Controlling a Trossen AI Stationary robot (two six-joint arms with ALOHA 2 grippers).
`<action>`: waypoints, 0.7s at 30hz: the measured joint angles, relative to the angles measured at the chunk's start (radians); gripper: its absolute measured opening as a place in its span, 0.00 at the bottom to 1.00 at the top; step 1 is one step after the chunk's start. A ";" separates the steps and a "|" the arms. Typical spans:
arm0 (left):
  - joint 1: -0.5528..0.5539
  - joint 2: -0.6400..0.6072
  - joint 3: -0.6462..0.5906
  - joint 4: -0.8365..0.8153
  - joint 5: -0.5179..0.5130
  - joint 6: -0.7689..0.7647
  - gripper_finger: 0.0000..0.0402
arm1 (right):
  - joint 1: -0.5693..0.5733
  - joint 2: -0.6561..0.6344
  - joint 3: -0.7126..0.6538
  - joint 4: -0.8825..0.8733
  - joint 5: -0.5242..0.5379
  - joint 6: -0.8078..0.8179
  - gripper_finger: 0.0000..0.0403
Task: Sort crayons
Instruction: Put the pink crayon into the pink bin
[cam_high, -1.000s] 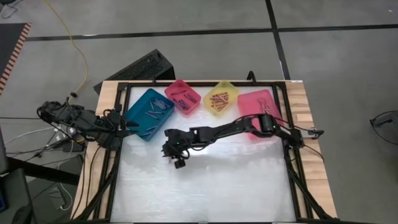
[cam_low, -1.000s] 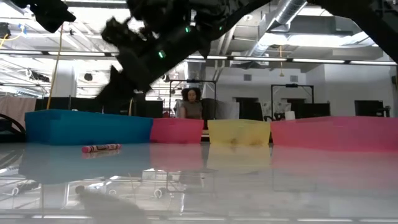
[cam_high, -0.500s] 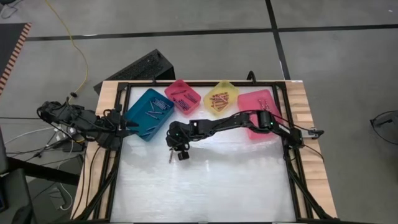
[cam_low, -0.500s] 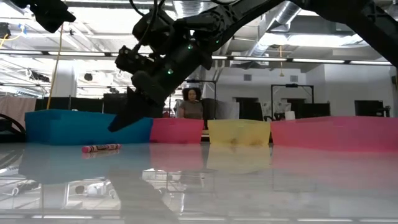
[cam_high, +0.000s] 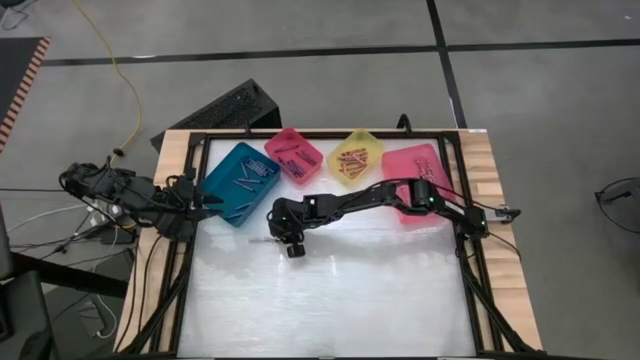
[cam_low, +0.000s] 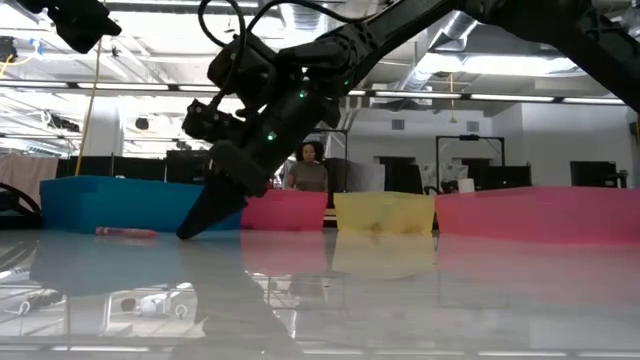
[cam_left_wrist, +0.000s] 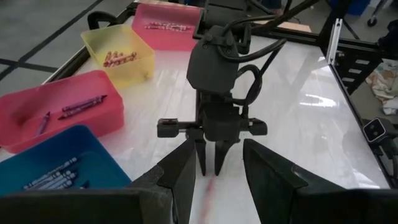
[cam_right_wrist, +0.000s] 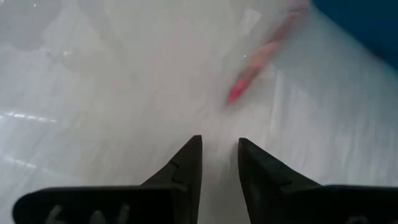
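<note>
One red crayon (cam_low: 125, 232) lies flat on the white table in front of the teal bin (cam_high: 240, 182). It shows blurred in the right wrist view (cam_right_wrist: 261, 59) and the left wrist view (cam_left_wrist: 208, 186). My right gripper (cam_low: 190, 232) points steeply down, its fingertips at the table surface just right of the crayon. Its fingers stand a narrow gap apart (cam_right_wrist: 217, 144) with nothing between them. My left gripper (cam_left_wrist: 217, 183) is open and empty at the table's left edge (cam_high: 203, 207), facing the right gripper. Other crayons lie in the bins.
Along the far edge stand the teal bin, a small pink bin (cam_high: 294, 155), a yellow bin (cam_high: 355, 157) and a larger pink bin (cam_high: 415, 180), each holding crayons. A black frame (cam_high: 470, 250) borders the table. A person (cam_low: 310, 168) sits in the room behind.
My right gripper has come down from above the table until its fingertips are at the surface, a little toward the far edge. The red crayon has slid toward the table's left edge and turned. It is blurred now.
</note>
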 joint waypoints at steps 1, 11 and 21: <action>0.000 0.000 0.000 0.000 0.000 -0.001 0.31 | 0.000 0.000 0.000 -0.005 0.000 0.001 0.26; 0.000 0.000 0.000 0.000 0.000 -0.001 0.31 | 0.002 -0.019 -0.005 0.012 0.000 0.124 0.26; 0.000 0.000 0.000 0.000 0.000 -0.001 0.31 | 0.033 -0.017 -0.004 0.170 0.187 0.175 0.26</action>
